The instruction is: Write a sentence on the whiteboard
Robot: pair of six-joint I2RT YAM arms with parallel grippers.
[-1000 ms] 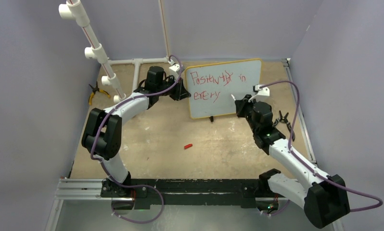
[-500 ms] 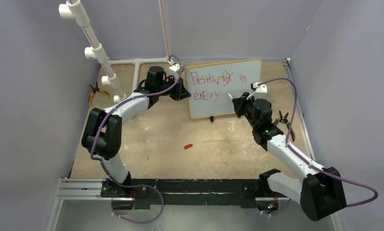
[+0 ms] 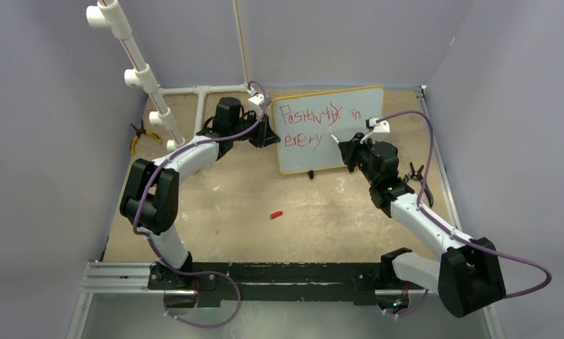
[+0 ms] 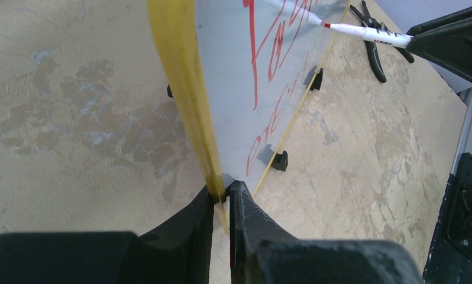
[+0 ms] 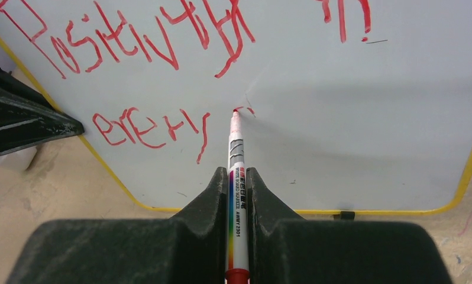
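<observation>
Writing: R fingers (image 5: 213, 198) clenched on marker (image 5: 236, 151), tip on whiteboard (image 5: 369, 118) beside sentence (image 5: 145, 127).
Holding: L fingers (image 4: 199, 216) pinch its frame.

Up close the whiteboard (image 5: 352, 118) face is smooth and a bit glossy, with a yellow plastic-looking frame, and the table (image 4: 74, 118) is matt, blotchy, worn board. The marker (image 5: 238, 201) barrel is shiny white plastic, while the right gripper (image 5: 238, 173) has grainy matt black plastic fingers (image 5: 207, 204).

top: high, looking down | left wrist: close, edge-on | right wrist: close, face-on | shared: whiteboard (image 3: 300, 157)
</observation>
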